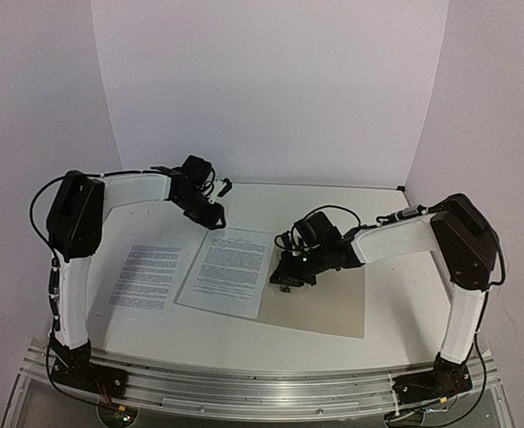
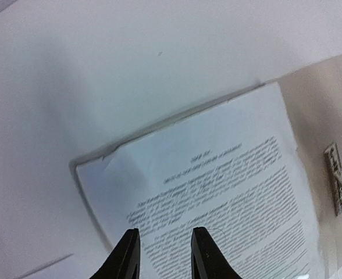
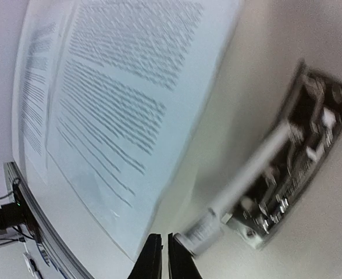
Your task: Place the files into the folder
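Note:
Two files lie side by side: one white sheet (image 1: 146, 275) on the table at the left, the other (image 1: 229, 270) on the left half of the open beige folder (image 1: 324, 303). My left gripper (image 1: 213, 214) hovers over that second sheet's (image 2: 217, 174) top end, open (image 2: 164, 235), nothing between its fingers. My right gripper (image 1: 289, 272) is low over the folder's right half, beside the metal clip (image 3: 287, 180). Its jaws (image 3: 162, 241) are shut, with the clip's silver lever (image 3: 246, 180) just to their right and the sheet's edge (image 3: 118, 87) to their left.
The table's aluminium front rail (image 1: 244, 388) runs along the near edge. White walls stand behind and at both sides. The clip (image 2: 335, 177) also shows at the right of the left wrist view, on the folder (image 2: 322, 99).

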Action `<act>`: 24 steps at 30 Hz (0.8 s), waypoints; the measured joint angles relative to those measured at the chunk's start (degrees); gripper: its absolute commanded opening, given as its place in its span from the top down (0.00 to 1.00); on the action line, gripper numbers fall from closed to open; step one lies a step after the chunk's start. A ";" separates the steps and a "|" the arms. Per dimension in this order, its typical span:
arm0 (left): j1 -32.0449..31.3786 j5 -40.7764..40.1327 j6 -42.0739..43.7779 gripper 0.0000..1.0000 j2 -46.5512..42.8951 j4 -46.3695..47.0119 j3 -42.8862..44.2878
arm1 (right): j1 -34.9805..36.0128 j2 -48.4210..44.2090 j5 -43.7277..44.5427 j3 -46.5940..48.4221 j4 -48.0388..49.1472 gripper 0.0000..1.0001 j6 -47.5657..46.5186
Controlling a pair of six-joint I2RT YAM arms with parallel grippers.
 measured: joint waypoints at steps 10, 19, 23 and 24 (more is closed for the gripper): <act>1.52 5.06 10.33 0.62 -15.03 -6.30 -16.99 | -11.88 3.91 6.69 12.27 1.81 0.92 0.86; 1.72 10.76 20.77 0.57 -22.88 -7.02 -27.34 | -13.92 0.09 1.36 10.69 0.84 0.93 -5.05; 1.72 12.65 27.65 0.52 -24.57 -6.95 -32.90 | -9.08 -6.02 -0.89 0.92 -0.59 0.96 -4.50; 1.72 13.05 29.90 0.51 -25.12 -6.91 -34.54 | -7.78 -7.08 -1.26 -0.98 -0.77 0.97 -4.13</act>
